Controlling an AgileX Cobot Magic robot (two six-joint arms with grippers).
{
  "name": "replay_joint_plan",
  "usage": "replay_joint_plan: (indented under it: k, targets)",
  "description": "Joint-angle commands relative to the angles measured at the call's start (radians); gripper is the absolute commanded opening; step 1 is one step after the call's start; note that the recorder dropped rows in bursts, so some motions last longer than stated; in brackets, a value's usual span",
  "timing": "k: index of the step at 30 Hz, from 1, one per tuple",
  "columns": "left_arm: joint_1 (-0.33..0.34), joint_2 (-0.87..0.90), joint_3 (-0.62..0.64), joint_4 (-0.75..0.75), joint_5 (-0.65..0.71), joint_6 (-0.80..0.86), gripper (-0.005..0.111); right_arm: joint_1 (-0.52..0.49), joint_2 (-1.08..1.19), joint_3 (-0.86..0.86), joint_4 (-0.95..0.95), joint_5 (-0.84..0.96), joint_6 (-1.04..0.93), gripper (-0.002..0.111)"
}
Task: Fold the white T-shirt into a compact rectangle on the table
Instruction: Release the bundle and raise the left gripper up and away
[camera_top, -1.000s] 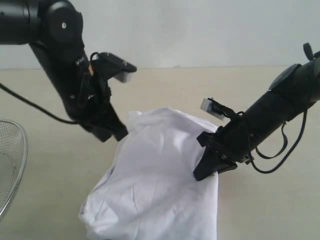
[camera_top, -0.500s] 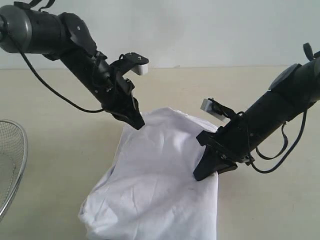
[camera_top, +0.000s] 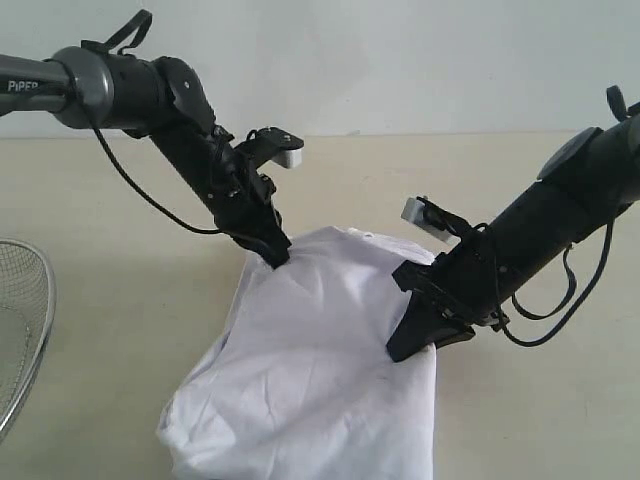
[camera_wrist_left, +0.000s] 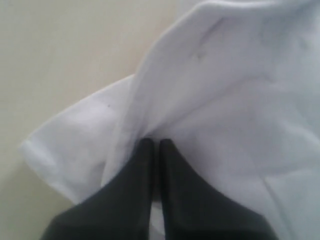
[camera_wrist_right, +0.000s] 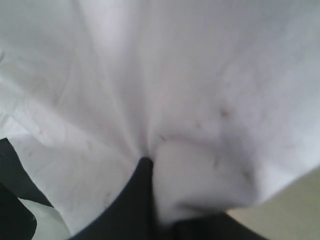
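L gripper (camera_top: 278, 255) + R gripper (camera_top: 400, 350): both shut, R clamped on the white T-shirt (camera_top: 320, 370), L just touching it.
I see it bunched mid table (camera_top: 120, 290), far edge btwn my two grippers, near end on the top.

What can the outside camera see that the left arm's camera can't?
Only the outside camera shows the right hand pinching the white T-shirt, both whole arms, and the wire-mesh basket at the edge. Only the left wrist camera shows the left hand up close, with its two fingers pressed together and cloth bunched at their tips. Both show the shirt, the left hand and the pale table.
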Motion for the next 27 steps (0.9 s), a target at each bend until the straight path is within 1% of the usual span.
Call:
replay_joint_plan:
  k: [1, 8, 12, 15, 17, 20, 22, 24, 25, 27]
  targets:
    - [0.031, 0.02, -0.016, 0.047, 0.001, -0.053, 0.004, -0.001, -0.016, -0.002, -0.013, 0.013, -0.006, 0.0]
    - [0.098, 0.02, -0.069, 0.047, 0.03, -0.085, 0.004, -0.001, -0.016, -0.002, -0.013, 0.013, -0.006, 0.0]
    - [0.11, 0.02, -0.101, 0.044, 0.072, -0.086, 0.004, -0.001, -0.016, -0.002, -0.013, 0.013, -0.006, 0.0]
    - [0.11, 0.013, -0.129, -0.033, 0.124, -0.082, 0.004, -0.001, -0.016, -0.002, -0.013, 0.013, -0.003, 0.0]
    - [0.11, -0.006, -0.143, -0.08, 0.162, -0.048, 0.004, -0.001, -0.016, -0.002, -0.013, 0.013, -0.003, 0.0]
    - [0.112, -0.048, -0.142, -0.12, 0.21, -0.043, 0.004, -0.001, -0.016, -0.002, -0.011, -0.002, 0.006, 0.001]
    - [0.112, -0.071, -0.142, -0.133, 0.254, -0.038, 0.004, -0.001, -0.016, -0.002, -0.009, -0.006, 0.013, 0.008]
    - [0.112, -0.085, -0.142, -0.134, 0.287, -0.034, 0.004, -0.001, -0.016, -0.002, -0.007, -0.012, 0.019, 0.02]
    - [0.112, -0.09, -0.142, -0.134, 0.287, -0.034, 0.004, -0.001, -0.016, -0.002, -0.007, -0.018, 0.029, 0.031]
    - [0.109, -0.09, -0.142, -0.132, 0.287, -0.045, 0.004, -0.001, -0.016, -0.002, -0.007, -0.02, 0.044, 0.047]
